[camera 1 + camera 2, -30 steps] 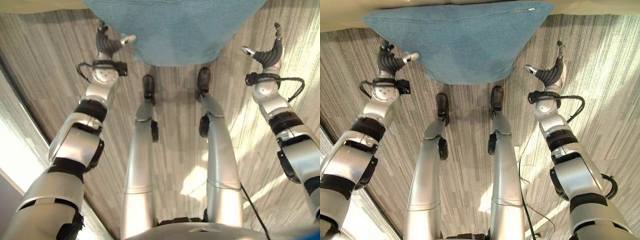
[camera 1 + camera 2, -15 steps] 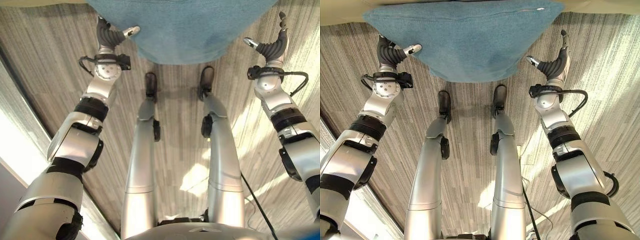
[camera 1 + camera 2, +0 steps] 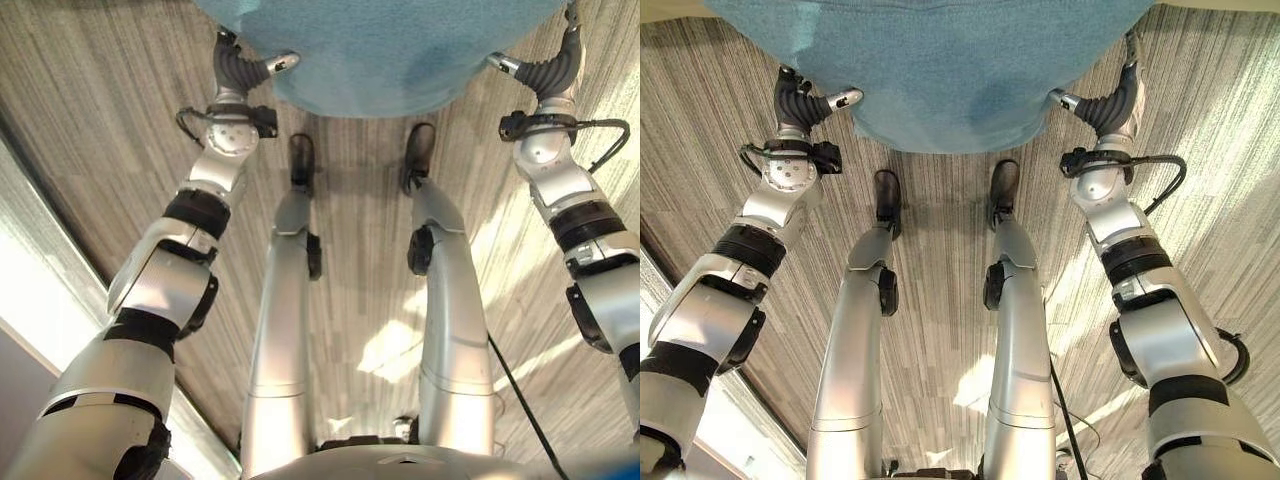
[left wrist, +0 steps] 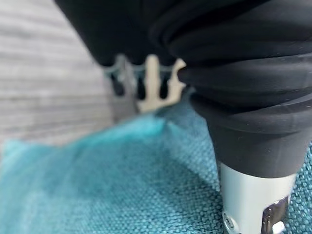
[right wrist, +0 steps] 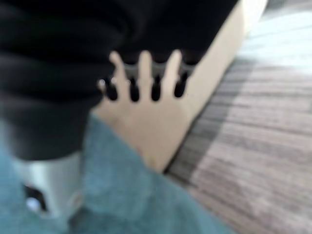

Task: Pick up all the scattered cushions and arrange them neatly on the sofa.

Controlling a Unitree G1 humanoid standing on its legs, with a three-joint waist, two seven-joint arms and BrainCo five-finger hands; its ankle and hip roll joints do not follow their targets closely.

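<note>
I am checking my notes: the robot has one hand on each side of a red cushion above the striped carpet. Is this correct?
Not quite. The cushion is teal, as the right eye view shows. The rest stands: the left hand and right hand flank it above the striped carpet.

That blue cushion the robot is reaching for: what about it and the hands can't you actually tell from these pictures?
- Teal cushion: its far part is cut off by the top edge of both eye views, so its full shape is unknown.
- Left hand: fingers run behind the cushion's edge; the grip is unclear.
- Right hand: fingers blurred in the right wrist view, so contact is uncertain.
- Beige surface, perhaps the sofa: too blurred to identify.
</note>
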